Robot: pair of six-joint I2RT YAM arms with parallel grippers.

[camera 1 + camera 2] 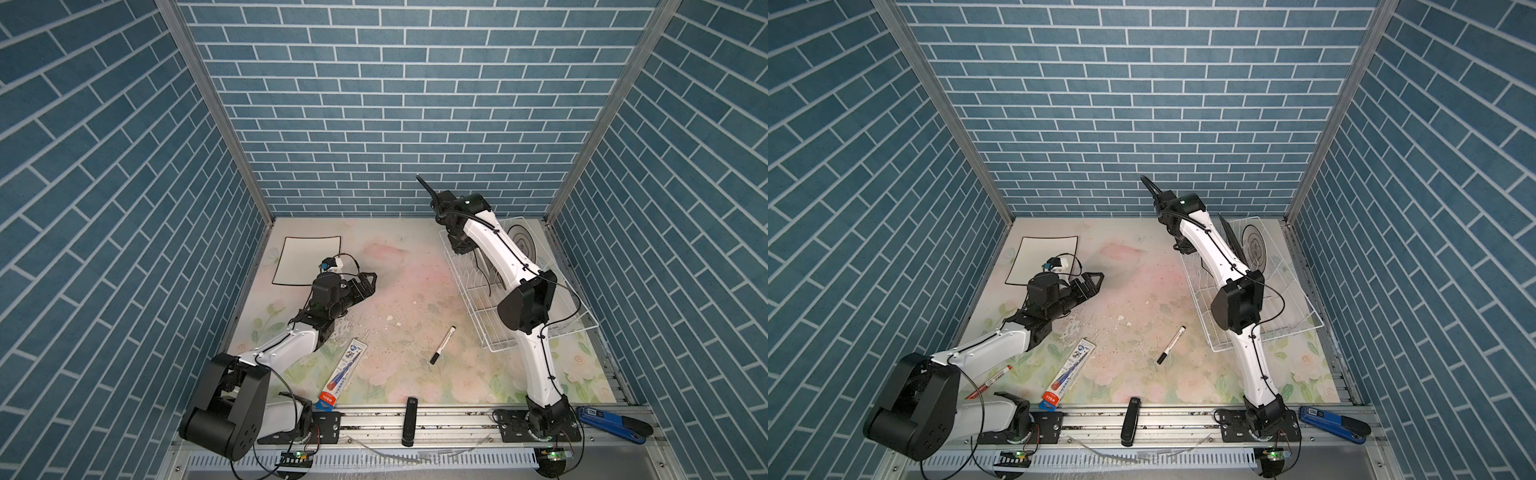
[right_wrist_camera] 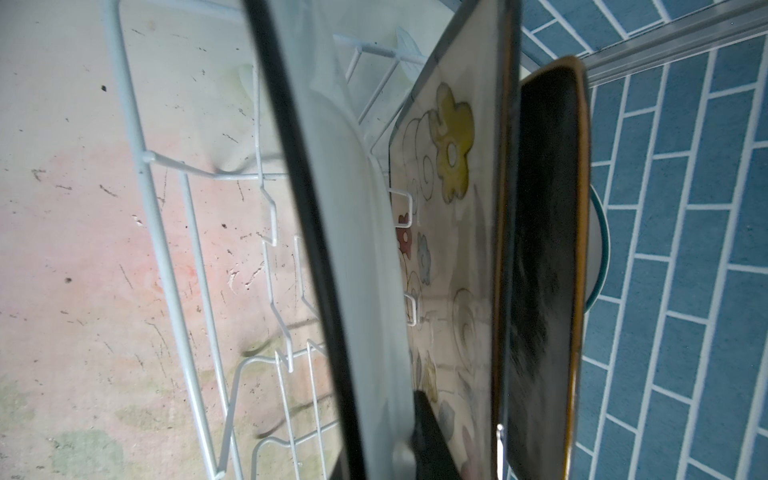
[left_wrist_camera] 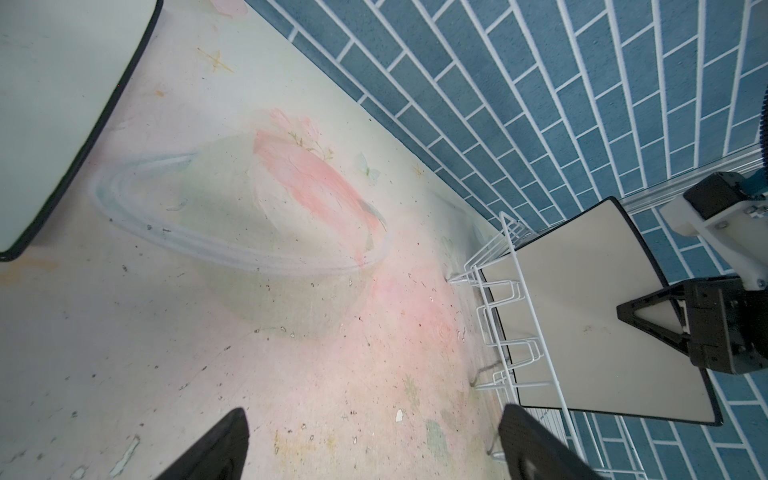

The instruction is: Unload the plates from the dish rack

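Jaws of right gripper (image 3: 631, 322): pinched on white plate (image 3: 582, 291) at its top edge; plate upright, lower edge within rack (image 1: 498, 343). Jaws of left gripper (image 3: 374, 444): spread, empty, low over table (image 1: 395, 291). Step, as I judge it: lift-out of a second plate; first plate (image 1: 309, 259) lies flat, far left. Next: I lift straight, clearing the prongs, without knocking flowered plate (image 2: 453, 249) just behind
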